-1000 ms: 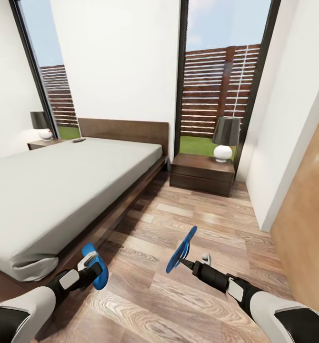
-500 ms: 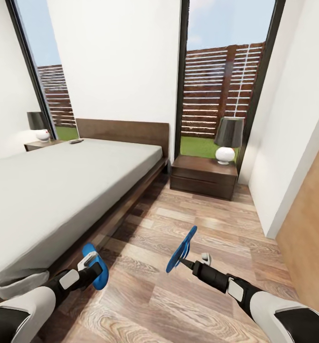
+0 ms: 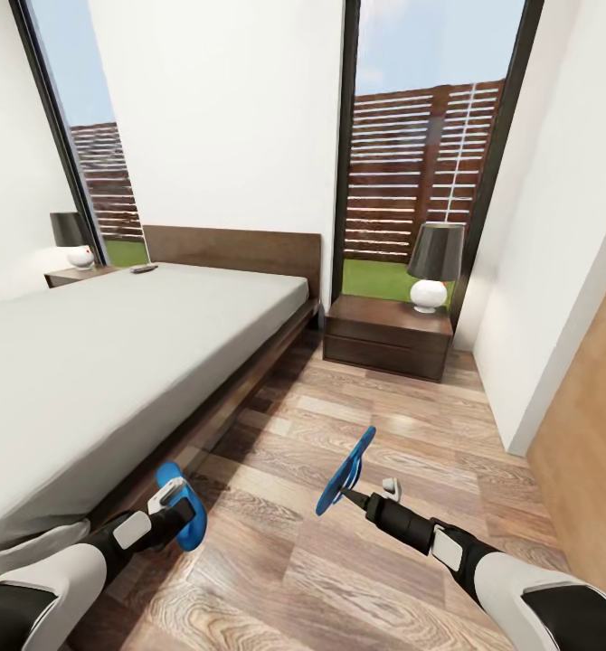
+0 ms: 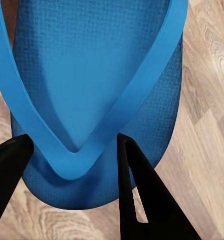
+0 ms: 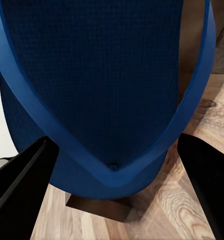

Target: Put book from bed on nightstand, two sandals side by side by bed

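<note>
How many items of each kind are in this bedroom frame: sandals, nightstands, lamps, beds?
Sandals: 2, one in the left gripper at, one in the right gripper at
Nightstands: 2
Lamps: 2
Beds: 1
Total: 7

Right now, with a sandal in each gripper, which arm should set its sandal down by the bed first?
Left, probably. The left gripper holds its sandal right beside the bed frame, low over the floor. The right gripper holds the other sandal on edge, out over open floor further from the bed.
</note>
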You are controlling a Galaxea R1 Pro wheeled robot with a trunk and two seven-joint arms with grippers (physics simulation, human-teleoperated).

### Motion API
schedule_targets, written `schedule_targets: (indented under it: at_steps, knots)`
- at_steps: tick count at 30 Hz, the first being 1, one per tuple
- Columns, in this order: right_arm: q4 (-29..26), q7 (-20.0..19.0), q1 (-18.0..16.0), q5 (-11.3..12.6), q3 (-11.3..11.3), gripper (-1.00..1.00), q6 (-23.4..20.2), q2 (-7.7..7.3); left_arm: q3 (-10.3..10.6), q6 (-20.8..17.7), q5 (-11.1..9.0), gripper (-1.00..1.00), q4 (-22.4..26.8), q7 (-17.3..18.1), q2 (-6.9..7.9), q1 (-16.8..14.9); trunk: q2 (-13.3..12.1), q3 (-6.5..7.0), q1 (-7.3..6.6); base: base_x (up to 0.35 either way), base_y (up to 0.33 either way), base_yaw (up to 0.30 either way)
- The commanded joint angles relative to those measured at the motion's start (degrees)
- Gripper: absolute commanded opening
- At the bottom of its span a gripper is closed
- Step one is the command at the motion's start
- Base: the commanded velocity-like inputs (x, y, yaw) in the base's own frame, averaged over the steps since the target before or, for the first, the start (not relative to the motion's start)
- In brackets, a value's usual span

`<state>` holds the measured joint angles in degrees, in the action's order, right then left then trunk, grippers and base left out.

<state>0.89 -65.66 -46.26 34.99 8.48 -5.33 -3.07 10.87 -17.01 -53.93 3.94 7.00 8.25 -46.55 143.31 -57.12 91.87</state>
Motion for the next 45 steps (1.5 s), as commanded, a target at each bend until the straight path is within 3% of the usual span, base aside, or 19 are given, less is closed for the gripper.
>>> schedule_targets:
  at_steps: [1,7,11,16,20,26,34,45]
  knots:
    - [0.09,-0.25,-0.06,0.60,0.41,-1.00,-0.56,0.00,0.47,-0.20,-0.52,-1.00,0.01,0.13,0.02,-0.03,0.02,-0.05,-0.01,0.000,0.000,0.000]
    - [0.08,-0.12,-0.06,0.66,0.46,-1.00,-0.56,-0.01,0.41,-0.15,-0.56,-1.00,0.01,0.08,-0.17,-0.03,0.02,-0.05,-0.01,0.000,0.000,0.000]
    - [0.08,0.05,-0.06,0.70,0.62,-1.00,-0.56,-0.01,0.29,-0.13,-0.68,-1.00,0.01,0.04,-0.39,-0.03,0.08,-0.94,0.09,0.000,0.000,0.000]
    - [0.08,0.23,-0.06,0.73,0.61,-1.00,-0.56,0.01,-0.45,-0.09,-3.98,-1.00,0.01,-0.15,-0.58,-0.03,0.14,-2.05,0.22,0.000,0.000,0.000]
    - [0.08,3.50,-0.06,1.07,0.62,-1.00,-0.56,0.04,-0.62,0.01,-5.86,-1.00,-0.08,-0.57,-0.61,-0.03,0.20,-2.93,0.32,0.000,0.000,0.000]
    - [0.06,8.52,-0.06,1.35,0.66,-1.00,-0.56,0.08,-0.71,0.38,-6.54,-1.00,-0.36,-3.10,-0.66,-0.05,0.28,-4.26,0.48,0.000,0.000,0.000]
    - [-0.01,9.39,-0.06,1.32,0.72,-1.00,-0.52,0.08,-0.75,3.52,-6.99,-1.00,-0.42,-5.10,-1.70,-0.03,0.38,-6.04,0.68,0.000,0.000,0.000]
    - [-0.01,11.42,-0.06,1.45,0.66,-1.00,-0.99,0.46,-0.76,4.02,-7.05,-1.00,-0.52,-6.78,-1.83,-0.03,0.53,-8.47,0.97,0.000,0.000,0.000]
